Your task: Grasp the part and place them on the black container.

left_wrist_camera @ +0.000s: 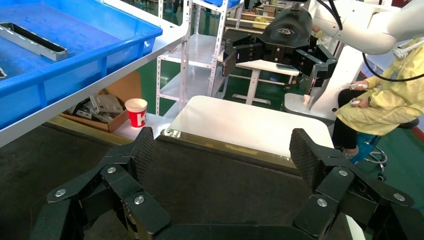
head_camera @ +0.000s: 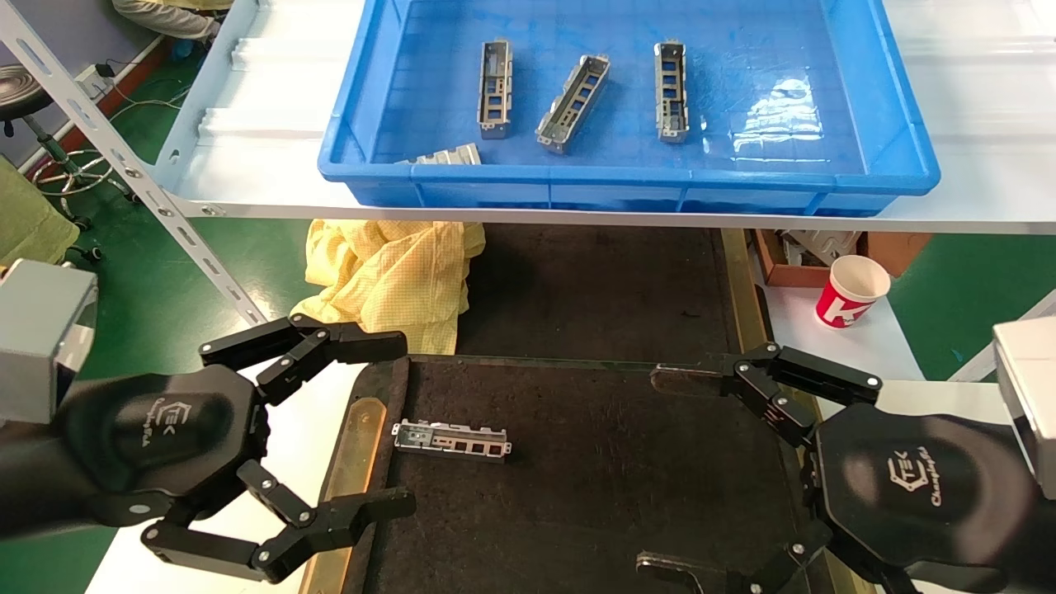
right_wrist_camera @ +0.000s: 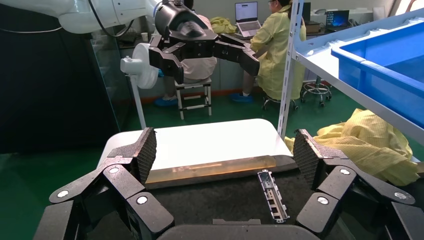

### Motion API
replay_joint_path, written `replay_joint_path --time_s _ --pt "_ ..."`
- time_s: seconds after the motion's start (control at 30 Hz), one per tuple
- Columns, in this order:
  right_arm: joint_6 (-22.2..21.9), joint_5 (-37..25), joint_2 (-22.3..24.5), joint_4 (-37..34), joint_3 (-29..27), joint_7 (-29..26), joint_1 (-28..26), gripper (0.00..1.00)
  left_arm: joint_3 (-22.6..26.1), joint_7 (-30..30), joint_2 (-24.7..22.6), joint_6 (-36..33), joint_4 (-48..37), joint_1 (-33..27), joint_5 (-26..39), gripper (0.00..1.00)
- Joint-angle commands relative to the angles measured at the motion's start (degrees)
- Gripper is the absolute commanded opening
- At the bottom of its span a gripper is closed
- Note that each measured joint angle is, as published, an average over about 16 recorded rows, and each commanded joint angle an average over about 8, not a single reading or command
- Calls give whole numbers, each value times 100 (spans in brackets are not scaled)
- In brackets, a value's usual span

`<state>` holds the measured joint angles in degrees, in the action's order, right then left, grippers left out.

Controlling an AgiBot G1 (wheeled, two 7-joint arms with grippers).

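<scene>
Silver-grey metal, slim and channel-shaped with rectangular cutouts: one part (head_camera: 451, 440) lying flat on the black container (head_camera: 610, 462), near that tray's left brass strip (head_camera: 353, 462), long axis running left to right across the robot, almost parallel to the tray's far edge, far end dipping only slightly toward the robot. Hovering over the tray's left edge, left pincer (head_camera: 388, 425) spread wide open, holding nothing, the part resting just beyond the gap between its fingers. Hovering over the tray's right edge, right pincer (head_camera: 660, 470) also wide open and empty, well apart from that part. Sitting higher up on a white shelf, a deep blue bin (head_camera: 899, 157) carrying three more parts standing clear and a fourth against the near wall: left one (head_camera: 495, 89) and right one (head_camera: 671, 81) pointing straight away from the robot, middle one (head_camera: 573, 103) slanting, near end to the left. Judging one placement done and the next pick as the step in hand. Doing it well probably meaning lifting clear of the shelf lip before reaching in, turning the wrist so the fingers are closing across a part's narrow width rather than along its length, gripping near mid-length for balance, and choosing an upright, well-separated piece first. Lying beside the tray, a crumpled yellow cloth (head_camera: 388, 280); standing on the low white desk to the right, a red and white paper cup (head_camera: 852, 290), both worth steering around.
</scene>
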<state>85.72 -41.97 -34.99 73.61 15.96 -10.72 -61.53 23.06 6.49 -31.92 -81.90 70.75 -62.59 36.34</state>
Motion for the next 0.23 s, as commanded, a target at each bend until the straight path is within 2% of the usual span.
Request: replay_joint_path --time_s 0.03,0.23 --pt "-4 1 -4 -5 7 1 -4 100 0 0 0 0 0 0 0 100" --pt "-8 4 -9 -11 16 2 -7 100 0 0 0 0 0 0 0 100"
